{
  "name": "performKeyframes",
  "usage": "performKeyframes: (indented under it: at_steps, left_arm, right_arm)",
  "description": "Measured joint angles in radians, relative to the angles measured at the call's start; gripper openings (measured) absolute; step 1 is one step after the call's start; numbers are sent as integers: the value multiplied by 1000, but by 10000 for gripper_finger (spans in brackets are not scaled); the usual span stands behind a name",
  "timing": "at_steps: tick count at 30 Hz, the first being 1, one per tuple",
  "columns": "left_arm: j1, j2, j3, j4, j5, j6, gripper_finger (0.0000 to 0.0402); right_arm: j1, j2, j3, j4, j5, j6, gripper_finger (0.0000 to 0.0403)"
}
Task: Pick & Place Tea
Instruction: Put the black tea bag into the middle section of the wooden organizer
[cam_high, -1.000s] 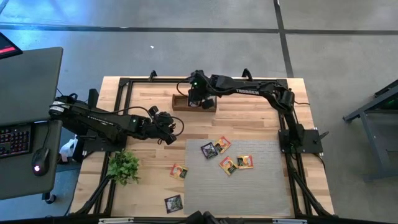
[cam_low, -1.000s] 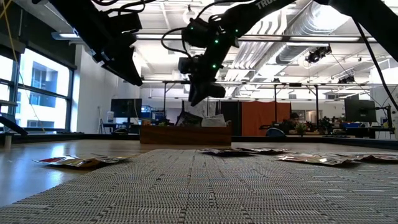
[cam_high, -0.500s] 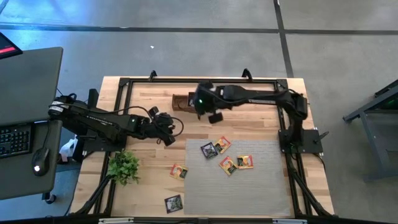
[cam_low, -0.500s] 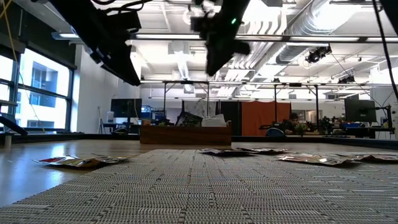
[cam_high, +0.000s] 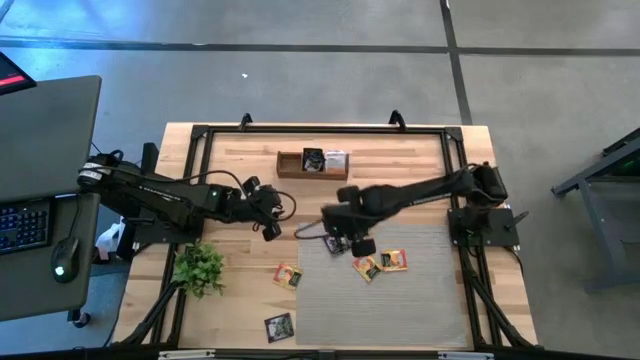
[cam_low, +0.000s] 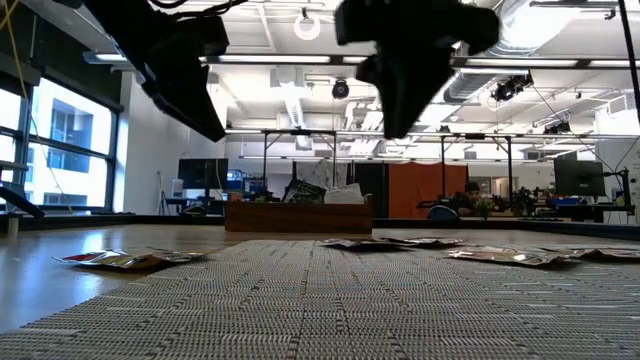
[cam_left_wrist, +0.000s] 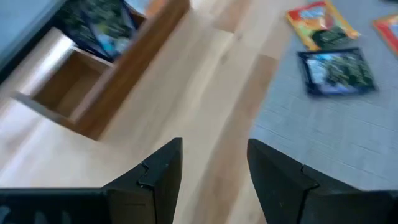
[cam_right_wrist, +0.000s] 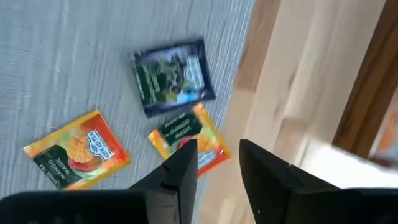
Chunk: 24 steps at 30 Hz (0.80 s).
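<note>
The grey woven mat (cam_high: 385, 280) is serving as the landmark. The right gripper (cam_high: 345, 238) is hovering above the mat's far left corner, its fingers (cam_right_wrist: 180, 171) standing apart with nothing between them; directly under it on the mat are lying a dark sachet (cam_right_wrist: 173, 77) and two orange sachets (cam_right_wrist: 78, 149), the nearer orange one (cam_right_wrist: 186, 135) touching the dark one's edge. One further orange sachet is lying near the mat's middle. Off the mat's left edge, on bare wood, are lying one orange sachet (cam_high: 288, 276) and, nearer the front, one dark sachet (cam_high: 279, 325). Beyond the mat's far edge is standing a wooden box (cam_high: 312, 163), holding what are probably several more sachets. The left gripper (cam_high: 272, 222) is waiting left of the mat, fingers (cam_left_wrist: 158, 177) spread and empty. A green plant (cam_high: 200, 268) is standing farther left.
</note>
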Motion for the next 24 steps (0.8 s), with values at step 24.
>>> performKeyframes:
  at_steps: [24]
  left_arm:
    - [0,0,0,11,92,11,177]
  right_arm:
    - [153,-72,-696,1011,100,-35,119]
